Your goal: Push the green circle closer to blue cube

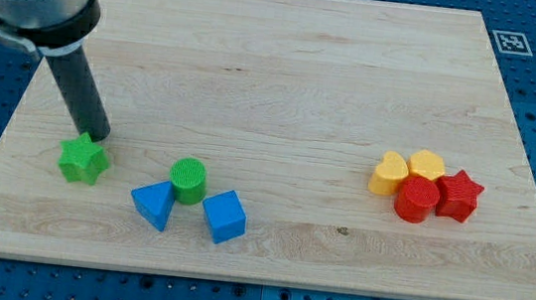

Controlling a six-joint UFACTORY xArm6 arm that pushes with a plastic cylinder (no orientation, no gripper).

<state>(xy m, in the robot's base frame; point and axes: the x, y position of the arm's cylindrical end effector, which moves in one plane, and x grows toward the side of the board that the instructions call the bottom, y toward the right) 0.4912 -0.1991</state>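
Tip: you are resting my tip (100, 138) at the upper right of the green star-shaped block (82, 159), touching or just beside it, well to the view's left of the task's things
Hand: you are working with no hand here, only a straight dark rod, so nothing is opening, closing or gripping
Green circle: the green round plastic cylinder (188, 180) is sitting between and just above the blue triangular block (153, 204) and the blue cube (224, 215), nearly touching both
Why so: the circle is already lying close to the cube, so I judge only a short nudge toward the view's lower right is remaining
Open room: the wooden bench (285, 82) is lying bare above the circle, giving you room to come round behind it
Edges: the cube is sitting near the bench's bottom edge, so you are wanting a gentle push
Others: the yellow and red blocks (426, 186) are clustering well apart at the view's right
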